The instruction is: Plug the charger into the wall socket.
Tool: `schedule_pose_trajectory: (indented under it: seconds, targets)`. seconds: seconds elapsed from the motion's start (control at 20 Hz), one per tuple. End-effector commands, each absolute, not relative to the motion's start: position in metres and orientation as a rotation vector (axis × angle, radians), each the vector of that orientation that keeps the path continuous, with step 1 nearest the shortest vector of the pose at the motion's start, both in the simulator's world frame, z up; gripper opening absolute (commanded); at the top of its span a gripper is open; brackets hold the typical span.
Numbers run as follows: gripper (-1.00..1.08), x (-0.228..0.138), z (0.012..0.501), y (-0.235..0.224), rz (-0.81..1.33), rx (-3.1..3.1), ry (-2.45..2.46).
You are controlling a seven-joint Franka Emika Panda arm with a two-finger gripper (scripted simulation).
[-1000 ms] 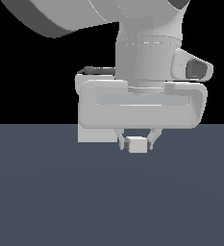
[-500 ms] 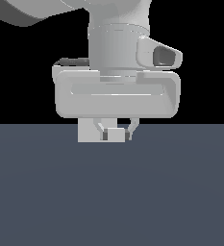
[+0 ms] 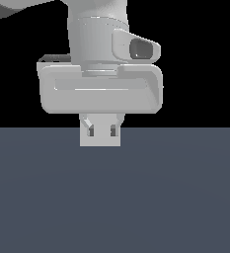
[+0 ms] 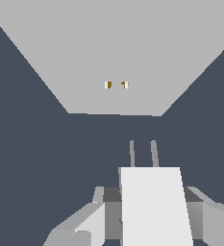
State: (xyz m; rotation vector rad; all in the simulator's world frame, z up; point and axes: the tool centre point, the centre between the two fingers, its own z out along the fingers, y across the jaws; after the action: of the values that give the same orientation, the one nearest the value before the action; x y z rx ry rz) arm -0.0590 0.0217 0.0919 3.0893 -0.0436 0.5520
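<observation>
The wall socket (image 4: 111, 48) is a flat light-grey plate with two tiny dark-yellowish holes (image 4: 117, 85) at its centre. In the exterior view it (image 3: 100, 142) stands upright on the dark floor, directly behind my fingers. My gripper (image 4: 149, 202) is shut on the charger (image 4: 154, 211), a light-grey block whose two thin prongs (image 4: 142, 153) point toward the plate, a little off line with the holes and short of the plate. In the exterior view my gripper (image 3: 101, 130) overlaps the plate, and the charger cannot be told apart from the plate there.
A flat dark blue-grey floor (image 3: 114, 197) spreads around the plate. The large gripper body (image 3: 100, 89) hides the plate's top in the exterior view. The background is black.
My gripper, with the charger, has moved toward the exterior view's left, from beside the plate to directly in front of it. The plate has not moved.
</observation>
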Motion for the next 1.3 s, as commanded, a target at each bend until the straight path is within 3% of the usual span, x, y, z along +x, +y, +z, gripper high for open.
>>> schedule_pose_trajectory:
  seconds: [0.0, 1.25]
  targets:
    - [-1.0, -0.058, 0.095, 0.027, 0.551, 3.087, -0.06]
    - [-1.0, -0.04, 0.1, 0.04, 0.544, 3.082, -0.093]
